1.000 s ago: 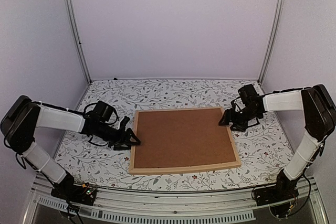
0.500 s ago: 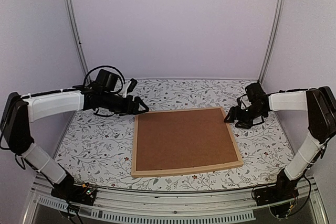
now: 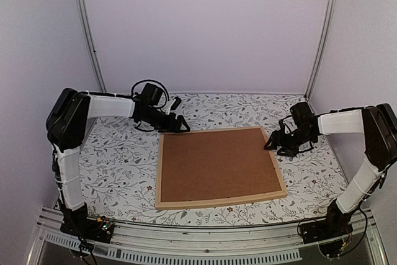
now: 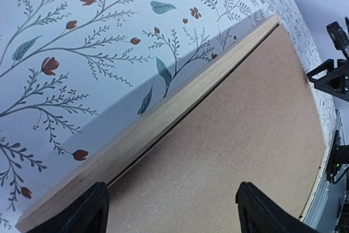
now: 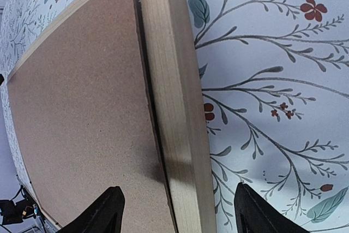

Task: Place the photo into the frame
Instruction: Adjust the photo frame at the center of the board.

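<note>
2 spread wide: left gripper [image 3: 180, 127] and right gripper [image 3: 271, 144] near frame's [image 3: 217, 201] far corners.

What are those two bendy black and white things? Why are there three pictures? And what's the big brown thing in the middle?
Those are two robot arms. Each one ends in a gripper, a pincer with two fingers. The wide picture comes from a camera high up, looking down at the table. The other two come from little cameras on the arms' wrists, so you see black fingers at the bottom of each. On the flowery tablecloth lies a wooden picture frame, filled by a brown backing board. The left gripper is by the frame's far left corner. The right gripper is by its right edge. Both are open and hold nothing. No photo can be seen.
</note>
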`<state>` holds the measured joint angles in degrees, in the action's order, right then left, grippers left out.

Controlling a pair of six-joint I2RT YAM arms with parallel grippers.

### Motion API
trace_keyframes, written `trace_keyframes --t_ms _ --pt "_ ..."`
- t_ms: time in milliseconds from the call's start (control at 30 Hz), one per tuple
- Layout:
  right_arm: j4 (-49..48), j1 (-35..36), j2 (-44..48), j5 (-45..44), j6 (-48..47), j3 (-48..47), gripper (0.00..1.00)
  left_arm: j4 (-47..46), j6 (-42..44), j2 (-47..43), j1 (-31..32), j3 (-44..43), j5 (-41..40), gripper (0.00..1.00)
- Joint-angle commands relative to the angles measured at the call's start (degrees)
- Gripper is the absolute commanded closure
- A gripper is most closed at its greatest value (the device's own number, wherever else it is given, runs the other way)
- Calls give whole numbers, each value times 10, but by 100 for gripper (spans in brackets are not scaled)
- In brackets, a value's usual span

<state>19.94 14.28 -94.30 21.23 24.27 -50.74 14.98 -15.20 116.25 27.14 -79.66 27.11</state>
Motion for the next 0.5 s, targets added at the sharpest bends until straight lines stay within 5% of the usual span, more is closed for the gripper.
trace_keyframes --t_ms 0,467 --pt "-16 1 1 8 -16 9 28 -2 31 39 -1 -33 30 17" --pt "-32 0 -11 26 -20 24 28 42 53 76 14 -62 13 25"
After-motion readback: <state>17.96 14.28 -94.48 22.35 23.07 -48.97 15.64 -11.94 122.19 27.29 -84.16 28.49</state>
